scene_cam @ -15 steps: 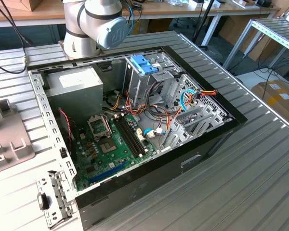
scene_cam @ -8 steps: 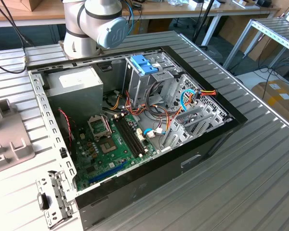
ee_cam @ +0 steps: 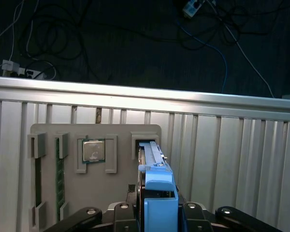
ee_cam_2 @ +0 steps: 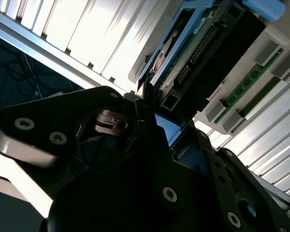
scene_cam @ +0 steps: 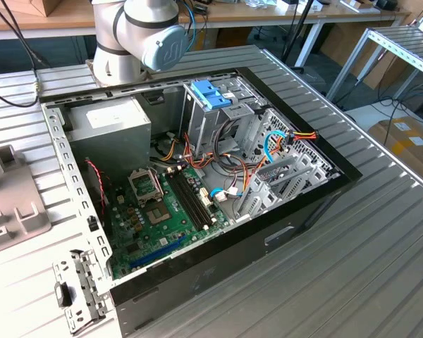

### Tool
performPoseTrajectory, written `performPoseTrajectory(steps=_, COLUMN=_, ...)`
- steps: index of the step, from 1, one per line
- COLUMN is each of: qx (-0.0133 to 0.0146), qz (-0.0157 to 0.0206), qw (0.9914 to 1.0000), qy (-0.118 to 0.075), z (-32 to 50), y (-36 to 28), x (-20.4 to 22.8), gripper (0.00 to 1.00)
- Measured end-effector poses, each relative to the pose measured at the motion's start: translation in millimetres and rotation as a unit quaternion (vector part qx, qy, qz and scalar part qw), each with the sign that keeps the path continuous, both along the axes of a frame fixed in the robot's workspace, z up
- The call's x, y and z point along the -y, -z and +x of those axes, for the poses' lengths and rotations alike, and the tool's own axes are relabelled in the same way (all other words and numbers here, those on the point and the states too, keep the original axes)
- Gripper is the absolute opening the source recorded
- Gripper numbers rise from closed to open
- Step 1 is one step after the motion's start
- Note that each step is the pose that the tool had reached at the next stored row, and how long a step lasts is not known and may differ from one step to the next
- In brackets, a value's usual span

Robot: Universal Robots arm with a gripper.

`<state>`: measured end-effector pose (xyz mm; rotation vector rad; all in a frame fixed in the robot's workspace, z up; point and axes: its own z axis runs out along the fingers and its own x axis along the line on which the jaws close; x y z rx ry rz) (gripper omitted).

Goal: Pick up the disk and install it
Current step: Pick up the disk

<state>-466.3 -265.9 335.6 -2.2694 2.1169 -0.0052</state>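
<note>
In the first wrist view the disk [ee_cam: 153, 166] stands on edge, and its light-blue carrier rail faces the camera. My gripper [ee_cam: 157, 209] is shut on it, one black finger on each side. The disk's far end is at an open slot of the grey parts tray [ee_cam: 118, 133]; I cannot tell whether it is clear of the slot. In the second wrist view the disk [ee_cam_2: 198, 50] shows its dark connector edge and blue rail, held just beyond my gripper [ee_cam_2: 154, 116]. In the exterior view the open computer case [scene_cam: 197, 176] lies on the table.
The tray also holds a square processor chip [ee_cam: 93, 150] and green memory sticks [ee_cam: 59, 181]. In the exterior view the tray [scene_cam: 14, 204] lies at the left of the case. Inside the case are a power-supply box [scene_cam: 113, 120], a motherboard [scene_cam: 162, 211], loose cables and a blue latch [scene_cam: 211, 95].
</note>
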Motion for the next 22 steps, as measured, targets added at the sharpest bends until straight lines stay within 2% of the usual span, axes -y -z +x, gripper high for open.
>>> performPoseTrajectory(steps=6, qx=0.0, qz=0.0, qw=1.0, qy=0.0, z=0.0, y=-4.0, x=0.0, gripper=0.37)
performPoseTrajectory(steps=22, qx=0.0, qz=0.0012, qw=1.0, qy=0.0, z=0.0, y=-7.2, x=0.0, gripper=0.37)
